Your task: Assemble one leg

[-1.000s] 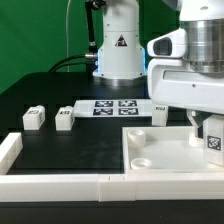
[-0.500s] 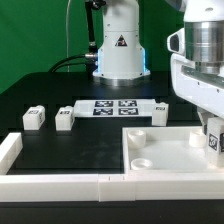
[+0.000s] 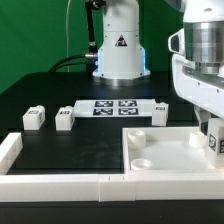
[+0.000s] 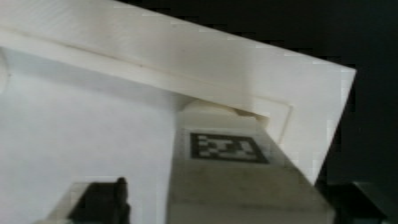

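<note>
The leg (image 4: 228,170) stands upright between my jaws, its black-and-white tag facing my wrist camera. My gripper (image 4: 222,205) has one dark finger (image 4: 107,200) on each side of the leg; the jaws are opening around it, releasing it. In the exterior view, the leg (image 3: 214,140) sits at that view's right edge, over the front right corner region of the square panel (image 3: 165,155), inside its raised rim. The panel's floor also shows a round recess near its front left corner.

Two more legs (image 3: 33,118) (image 3: 65,118) lie on the black surface (image 3: 60,145) at the exterior view's left, well apart from the panel. A fourth leg (image 3: 160,112) lies just behind the panel's far rim. The marker board (image 3: 115,107) lies flat between them. A white rail (image 3: 60,185) borders the surface's front edge.
</note>
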You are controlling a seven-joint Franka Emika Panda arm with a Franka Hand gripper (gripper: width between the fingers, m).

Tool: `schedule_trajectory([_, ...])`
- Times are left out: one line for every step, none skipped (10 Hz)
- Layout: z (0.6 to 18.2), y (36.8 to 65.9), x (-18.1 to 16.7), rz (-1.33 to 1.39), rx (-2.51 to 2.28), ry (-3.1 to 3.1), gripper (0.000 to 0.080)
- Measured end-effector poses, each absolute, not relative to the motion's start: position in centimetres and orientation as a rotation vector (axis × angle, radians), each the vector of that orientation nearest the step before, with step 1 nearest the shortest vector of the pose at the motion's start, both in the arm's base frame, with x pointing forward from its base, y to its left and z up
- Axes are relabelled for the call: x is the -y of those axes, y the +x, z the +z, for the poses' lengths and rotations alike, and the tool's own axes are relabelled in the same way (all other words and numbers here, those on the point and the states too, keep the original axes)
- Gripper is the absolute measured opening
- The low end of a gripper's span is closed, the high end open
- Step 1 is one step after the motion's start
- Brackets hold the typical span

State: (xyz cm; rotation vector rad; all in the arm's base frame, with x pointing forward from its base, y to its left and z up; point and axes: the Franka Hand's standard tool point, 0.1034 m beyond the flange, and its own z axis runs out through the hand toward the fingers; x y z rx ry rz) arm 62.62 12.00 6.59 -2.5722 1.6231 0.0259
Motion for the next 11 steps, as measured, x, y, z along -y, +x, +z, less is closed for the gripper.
schedule_trajectory([6.71,62.68,-12.01,0.013,-1.433,-2.680,0.0635])
schedule_trajectory([6.82,62.72,-11.99,0.002,-1.265,-2.761,0.0635])
schedule_trajectory([6.91,62.77,-11.94,-0.005,-1.170,-2.802,0.0647])
schedule_trajectory([6.97,62.78,-11.99,-0.022,-0.961,-2.881,0.0647])
schedule_trajectory([6.94,62.80,-12.09,-0.043,-0.767,-2.938,0.0649])
schedule_trajectory([6.86,62.76,-12.10,-0.051,-0.658,-2.965,0.0649])
schedule_trajectory([6.84,62.75,-12.04,-0.062,-0.470,-3.007,0.0649])
schedule_trajectory([6.85,62.76,-12.00,-0.072,-0.302,-3.037,0.0649])
schedule_trajectory([6.86,62.77,-11.99,-0.075,-0.239,-3.044,0.0649])
schedule_trajectory([6.84,62.78,-11.82,-0.082,-0.082,-3.060,0.0649])
schedule_trajectory([6.83,62.79,-11.76,-0.084,-0.043,-3.064,0.0649])
